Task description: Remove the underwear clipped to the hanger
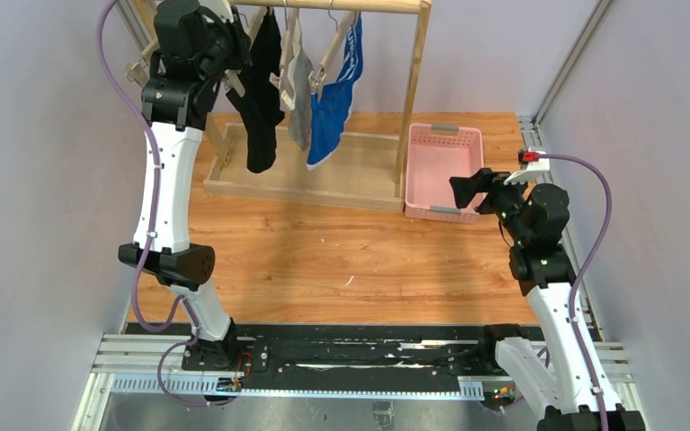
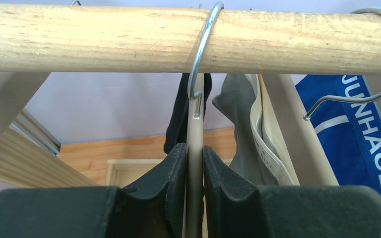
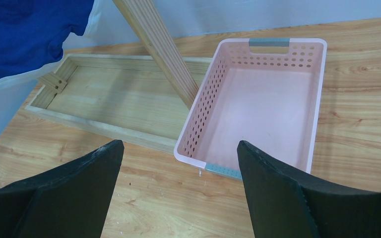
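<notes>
From above, three pairs are seen hung in a row from the wooden rail [image 1: 341, 5]: the black briefs [image 1: 260, 99], the grey briefs [image 1: 299, 94] and the blue briefs [image 1: 331, 117]. Each is clipped at the top, so its long side points straight down toward the tabletop [image 1: 323, 260]. The left hand [image 1: 229, 63] is held up by the black pair. The right hand [image 1: 469, 189] is kept by the pink basket [image 1: 445, 135].

In the left wrist view, the left hand is clamped on the tan hanger [image 2: 194, 134] just under its wire hook [image 2: 204, 49], likely so it can be lifted off.

In the right wrist view, the right hand's fingers are spread wide, with nothing held.
</notes>
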You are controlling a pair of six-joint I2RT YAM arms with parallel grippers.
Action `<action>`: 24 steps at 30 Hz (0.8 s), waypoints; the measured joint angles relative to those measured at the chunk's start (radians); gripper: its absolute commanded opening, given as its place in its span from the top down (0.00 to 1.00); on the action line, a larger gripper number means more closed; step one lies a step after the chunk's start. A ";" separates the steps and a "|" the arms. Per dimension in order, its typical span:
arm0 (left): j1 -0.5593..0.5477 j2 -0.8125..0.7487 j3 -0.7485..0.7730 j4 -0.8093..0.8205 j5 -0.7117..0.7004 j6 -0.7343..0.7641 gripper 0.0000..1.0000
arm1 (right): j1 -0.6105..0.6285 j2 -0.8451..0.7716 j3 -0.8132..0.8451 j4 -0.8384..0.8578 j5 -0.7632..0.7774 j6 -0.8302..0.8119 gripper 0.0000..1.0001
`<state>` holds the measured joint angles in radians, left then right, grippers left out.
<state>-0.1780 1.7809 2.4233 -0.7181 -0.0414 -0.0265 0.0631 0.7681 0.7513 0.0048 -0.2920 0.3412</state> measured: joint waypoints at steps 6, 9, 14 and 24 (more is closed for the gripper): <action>0.000 -0.003 -0.019 -0.001 0.000 0.000 0.66 | 0.000 -0.008 -0.008 0.006 0.000 0.000 0.13; 0.000 -0.006 -0.036 -0.001 0.000 0.001 0.66 | 0.000 -0.011 -0.010 0.008 0.000 0.000 0.13; 0.000 -0.008 -0.058 0.008 0.000 0.002 0.72 | 0.000 -0.011 -0.010 0.013 -0.001 0.000 0.13; 0.000 -0.038 -0.109 0.044 -0.009 0.004 1.00 | 0.000 -0.011 -0.026 0.019 -0.004 0.001 0.19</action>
<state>-0.1780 1.7428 2.3142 -0.6739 -0.0502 -0.0223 0.0631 0.7574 0.7258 0.0238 -0.2962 0.3420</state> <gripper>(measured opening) 0.094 0.865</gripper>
